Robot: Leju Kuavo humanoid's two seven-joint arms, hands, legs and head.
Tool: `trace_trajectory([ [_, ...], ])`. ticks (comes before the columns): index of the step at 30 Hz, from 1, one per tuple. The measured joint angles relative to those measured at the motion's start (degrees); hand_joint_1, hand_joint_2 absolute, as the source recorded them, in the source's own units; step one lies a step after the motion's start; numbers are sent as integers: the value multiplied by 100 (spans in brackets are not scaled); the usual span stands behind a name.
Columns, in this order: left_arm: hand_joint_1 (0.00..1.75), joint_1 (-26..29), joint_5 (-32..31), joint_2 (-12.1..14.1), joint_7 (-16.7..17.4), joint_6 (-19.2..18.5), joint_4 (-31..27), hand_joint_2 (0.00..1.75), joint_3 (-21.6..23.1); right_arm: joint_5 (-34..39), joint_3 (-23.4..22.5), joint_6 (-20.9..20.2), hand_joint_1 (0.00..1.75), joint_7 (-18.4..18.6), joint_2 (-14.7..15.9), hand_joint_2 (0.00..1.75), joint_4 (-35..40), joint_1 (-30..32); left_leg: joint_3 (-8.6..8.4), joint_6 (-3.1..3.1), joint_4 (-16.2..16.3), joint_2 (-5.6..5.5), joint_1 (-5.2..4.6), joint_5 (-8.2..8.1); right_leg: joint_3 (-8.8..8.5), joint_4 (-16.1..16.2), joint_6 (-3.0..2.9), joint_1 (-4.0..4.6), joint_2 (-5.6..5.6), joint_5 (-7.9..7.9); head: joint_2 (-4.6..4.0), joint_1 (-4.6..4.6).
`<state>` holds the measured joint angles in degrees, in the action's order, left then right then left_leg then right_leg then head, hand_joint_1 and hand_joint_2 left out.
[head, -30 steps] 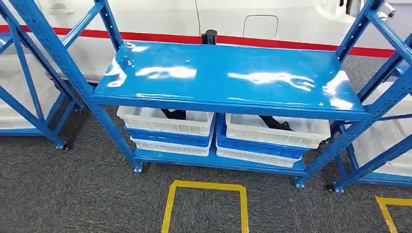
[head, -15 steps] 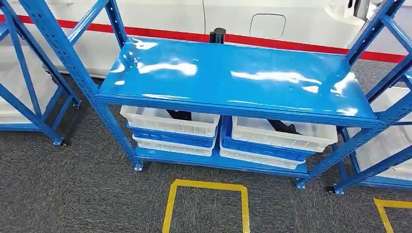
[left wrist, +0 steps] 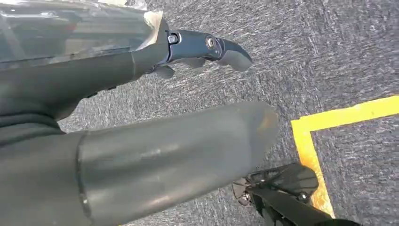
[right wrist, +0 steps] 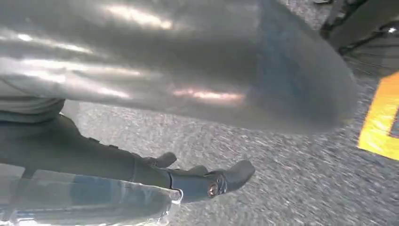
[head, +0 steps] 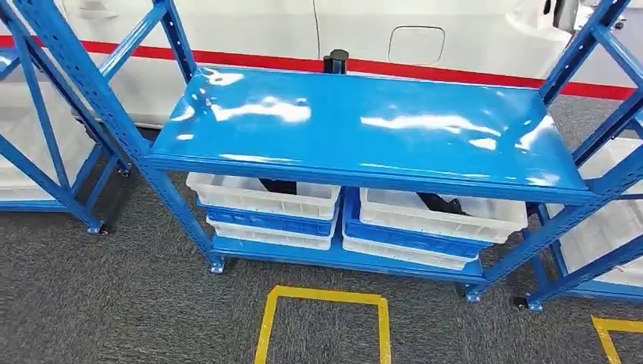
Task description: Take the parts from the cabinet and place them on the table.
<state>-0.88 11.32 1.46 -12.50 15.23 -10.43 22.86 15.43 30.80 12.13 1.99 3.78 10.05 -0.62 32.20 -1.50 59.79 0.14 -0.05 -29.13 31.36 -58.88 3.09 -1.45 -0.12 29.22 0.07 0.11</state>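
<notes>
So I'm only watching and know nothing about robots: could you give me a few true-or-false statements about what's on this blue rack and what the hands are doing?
1. The rack's top shelf is bare. True.
2. The white bins sit on the top shelf. False: they are stacked on the low shelf beneath it.
3. Dark parts lie in the upper bins. True.
4. The left hand holds a part. False: it hangs over the carpet holding nothing.
5. A red square is taped on the floor. False: the floor marking is yellow.
</notes>
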Motion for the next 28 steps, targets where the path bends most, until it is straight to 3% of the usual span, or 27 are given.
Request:
trace_trajectory([
  [1,0,-3,2,7,0,2,0,0,0,0,2,-2,0,0,-13,0,0,-2,-6,-125,-10,-5,5,-15,-25,-6,-7,2,-3,-6,0,-6],
  [2,0,-3,2,2,0,2,0,175,0,0,2,0,0,2,-13,0,0,2,-7,-214,-11,-3,3,23,-26,-6,-11,15,-1,-7,0,-13],
  [3,0,-3,2,0,0,0,0,175,2,0,2,0,0,2,-13,175,0,3,-25,-206,-32,-2,7,27,-27,-8,-17,31,0,-4,0,-15],
  [9,0,-1,57,-11,69,-35,0,175,7,9,0,-33,0,-2,-13,175,0,10,-97,-171,-112,-2,13,36,-54,-10,-74,53,6,30,0,-17],
  [11,0,58,-4,-20,195,-107,-57,175,-105,-99,-134,-98,0,15,-37,175,50,64,-121,-56,-135,-2,24,31,-67,-12,-101,63,6,47,0,-17],
  [12,0,98,-52,-26,247,-168,-96,0,-180,-159,-257,-146,0,15,-42,175,94,96,-131,15,-145,-1,30,23,-70,-13,-110,69,6,53,0,-13],
  [13,0,129,-92,-33,287,-221,-127,0,-247,-217,-357,-193,0,15,-57,0,125,123,-133,54,-147,-2,34,21,-71,-14,-112,71,6,55,0,-15],
  [28,0,705,-846,-98,992,-1171,-852,0,-1630,-1197,-2201,-946,0,-124,-256,0,863,683,-151,102,-150,3,18,-16,-71,18,-127,67,6,72,0,-13],
])
